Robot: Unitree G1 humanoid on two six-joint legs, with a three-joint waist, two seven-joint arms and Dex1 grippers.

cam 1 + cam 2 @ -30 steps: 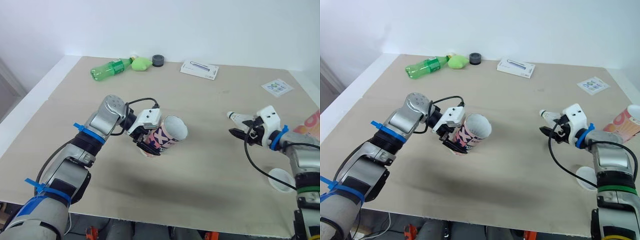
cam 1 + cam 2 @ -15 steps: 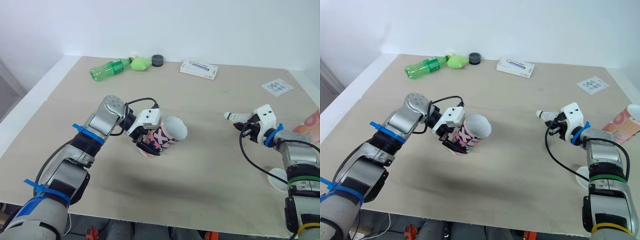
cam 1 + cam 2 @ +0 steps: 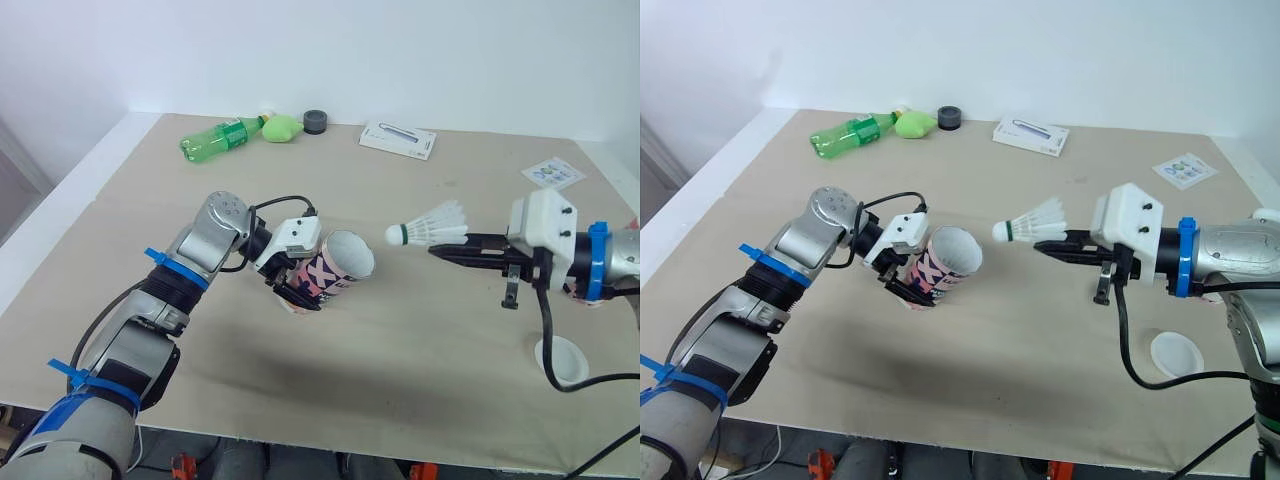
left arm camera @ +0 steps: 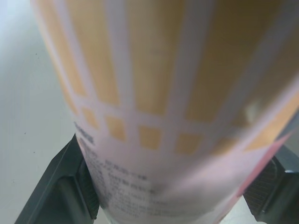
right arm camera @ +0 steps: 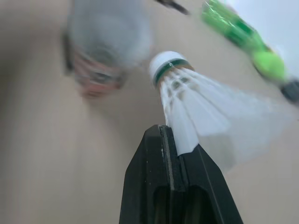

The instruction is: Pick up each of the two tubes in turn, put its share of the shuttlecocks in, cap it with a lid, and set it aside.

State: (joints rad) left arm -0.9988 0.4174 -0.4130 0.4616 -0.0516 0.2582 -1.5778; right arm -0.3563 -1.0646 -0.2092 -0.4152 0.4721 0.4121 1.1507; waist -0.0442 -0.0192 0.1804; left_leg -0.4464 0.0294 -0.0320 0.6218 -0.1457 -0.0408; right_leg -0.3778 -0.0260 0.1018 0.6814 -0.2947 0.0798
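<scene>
My left gripper [image 3: 298, 291] is shut on a pink, orange and white patterned tube [image 3: 327, 270], held tilted just above the table with its open mouth [image 3: 351, 254] facing right. In the left wrist view the tube [image 4: 177, 116] sits between the two black fingers [image 4: 60, 186]. A white shuttlecock [image 3: 428, 224] with a green-banded cork hangs in the air just right of the mouth, cork towards the tube. My right gripper [image 3: 442, 250] is shut on the edge of its feather skirt, and the right wrist view shows that grip on the shuttlecock [image 5: 196, 107]. A white lid [image 3: 562, 362] lies at the front right.
Along the table's far edge lie a green plastic bottle [image 3: 215, 137], a yellow-green object [image 3: 283, 127], a dark grey round cap [image 3: 317, 121] and a white box [image 3: 398, 139]. A printed leaflet [image 3: 553, 174] lies at the far right.
My right gripper shut on the shuttlecock at the table's right side, lifted it and carried it left, up to the tube's mouth. The left arm and tube stayed put.
</scene>
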